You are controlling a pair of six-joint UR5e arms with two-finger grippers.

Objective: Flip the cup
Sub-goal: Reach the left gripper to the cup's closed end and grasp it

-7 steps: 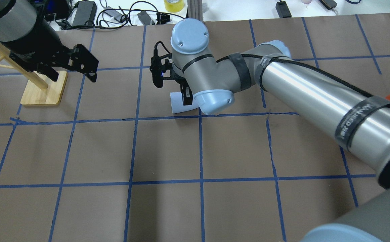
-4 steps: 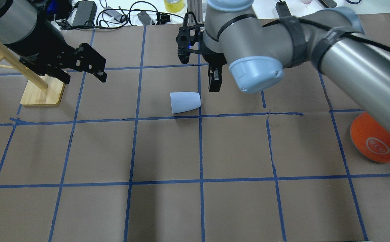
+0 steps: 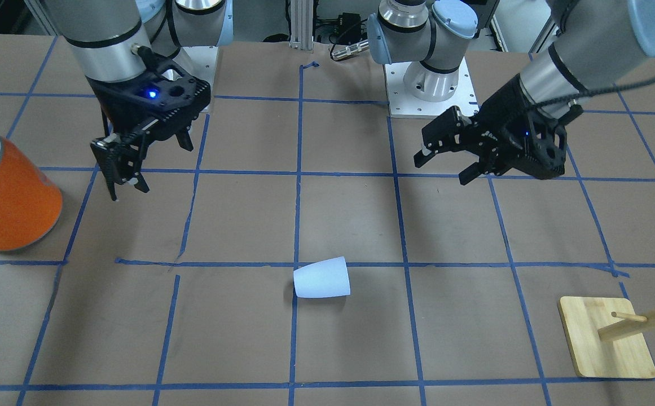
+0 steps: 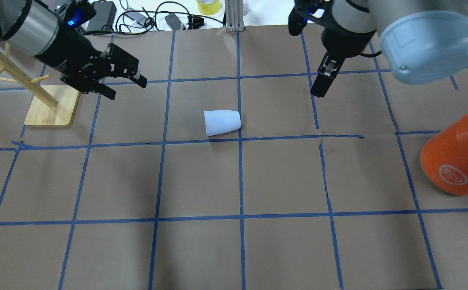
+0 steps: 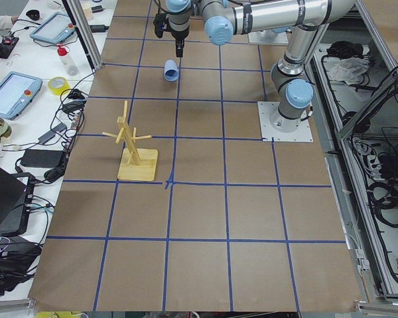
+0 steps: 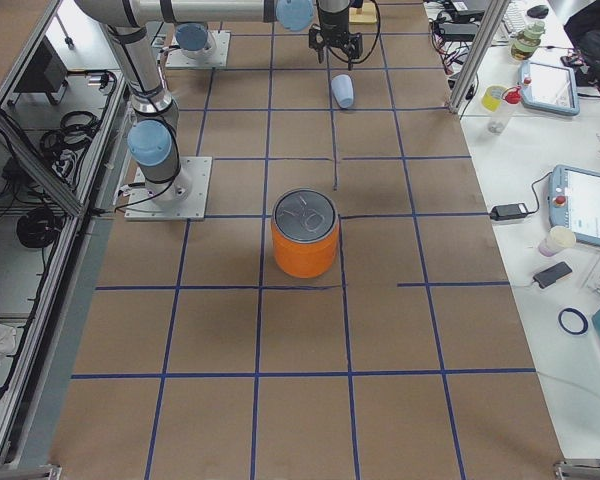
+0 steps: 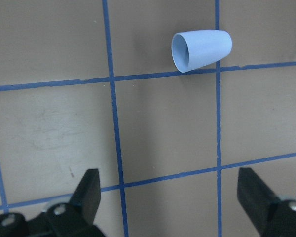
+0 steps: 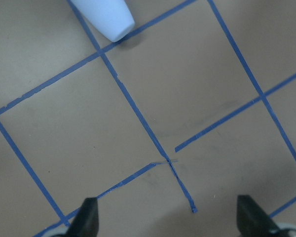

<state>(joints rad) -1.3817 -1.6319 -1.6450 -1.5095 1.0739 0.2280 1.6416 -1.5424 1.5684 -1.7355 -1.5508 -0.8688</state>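
Cup [image 4: 222,123]: lies on its side on the bench [image 4: 201,181], just beside a blue tape crossing, touched by neither arm. It sits between the two end effectors. Its wide rim faces the left one and its closed narrow base faces the right one.

Left end effector [image 4: 126,90]: released, fingers spread wide and nothing held. The wrist view shows the cup ahead of the fingertips, off toward the right-hand finger, with its open mouth visible.

Right end effector [image 4: 320,84]: released, fingers wide apart in its wrist view and empty. The cup's base shows only at the upper left edge of that view, ahead of the fingers and to one side.

Path: only brown bench paper crossed by tape lines lies between each end effector and the cup. Both end effectors are raised well above the bench.

Surroundings: a wooden peg rack [image 4: 50,106] stands just behind the left end effector, on its outer side. An orange can [image 4: 455,161] stands upright beyond the right end effector, well apart from the cup. Cables [image 4: 137,16] and a yellow tape roll [image 4: 209,6] lie past the far bench edge.
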